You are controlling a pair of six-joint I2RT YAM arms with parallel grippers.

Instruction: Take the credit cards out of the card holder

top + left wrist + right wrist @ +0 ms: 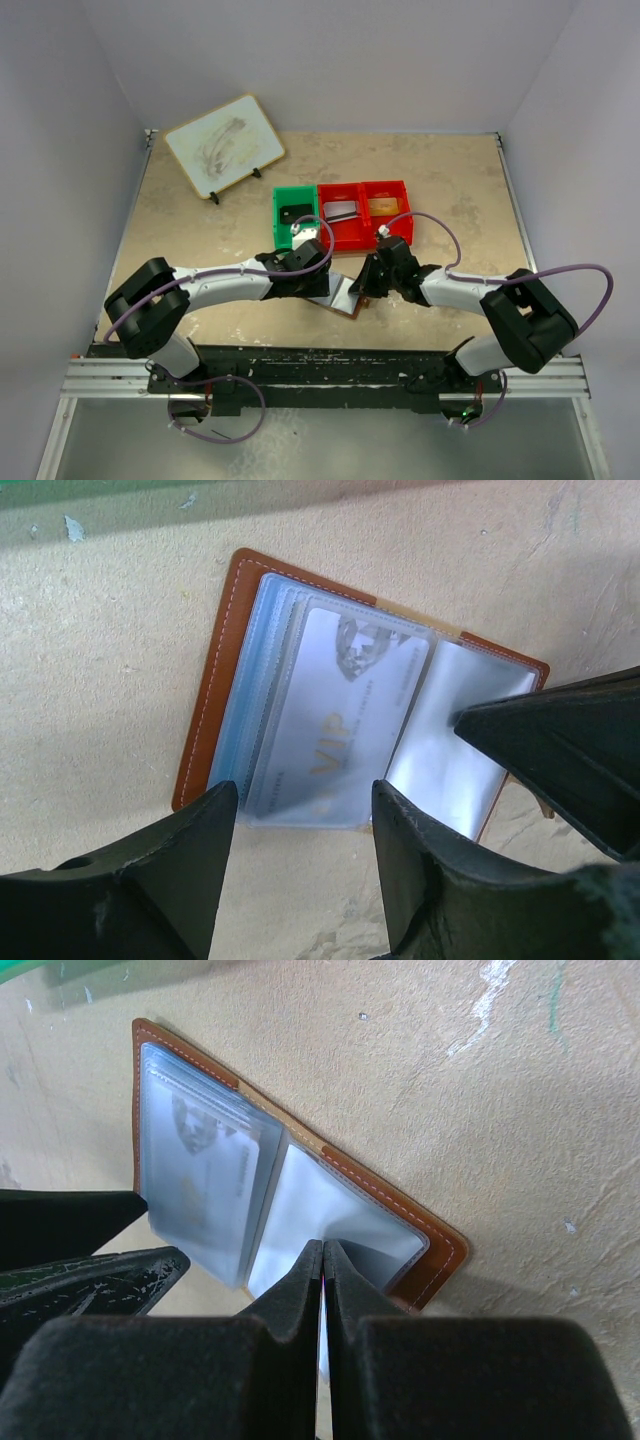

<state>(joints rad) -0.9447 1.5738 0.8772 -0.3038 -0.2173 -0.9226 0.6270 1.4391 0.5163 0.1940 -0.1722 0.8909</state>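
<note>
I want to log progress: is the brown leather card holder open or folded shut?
Open. The flat brown leather card holder lies spread, its clear plastic sleeves fanned out; a pale VIP card sits inside one.

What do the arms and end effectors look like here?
Left arm and right arm: white tubes, bulky black joints, a purple cable looping along each. Left end effector and right end effector: black, two wedge-shaped fingers, scuffed.

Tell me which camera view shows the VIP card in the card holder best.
Left wrist: the VIP card faces the camera in its clear sleeve, lettering readable. The right wrist shows it hazy, text illegible. From the top, the card holder is a tiny patch; no card discernible.
</note>
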